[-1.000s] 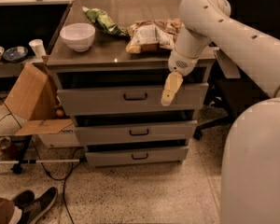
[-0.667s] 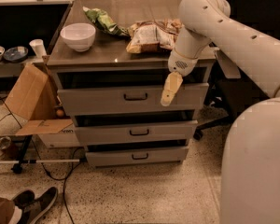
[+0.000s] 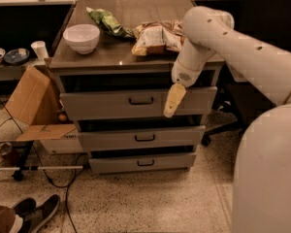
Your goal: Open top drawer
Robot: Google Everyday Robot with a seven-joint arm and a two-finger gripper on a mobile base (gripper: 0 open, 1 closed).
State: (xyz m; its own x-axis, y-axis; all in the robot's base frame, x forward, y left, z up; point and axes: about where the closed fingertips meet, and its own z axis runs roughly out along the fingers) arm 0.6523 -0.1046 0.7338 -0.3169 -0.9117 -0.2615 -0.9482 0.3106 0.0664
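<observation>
Speckled floor (image 3: 136, 205), top drawer (image 3: 106, 104) behind claw (image 3: 173, 101)

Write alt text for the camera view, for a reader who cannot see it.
The robot's white arm extends from the right, its end effector hanging in front of the top drawer, right of its black handle and not on it. On the grey cabinet top sit a white bowl and snack bags.

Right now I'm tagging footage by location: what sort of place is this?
Likely a lab or office: cardboard box, floor cables, office chair base. The gripper hangs in front of the top drawer.
</observation>
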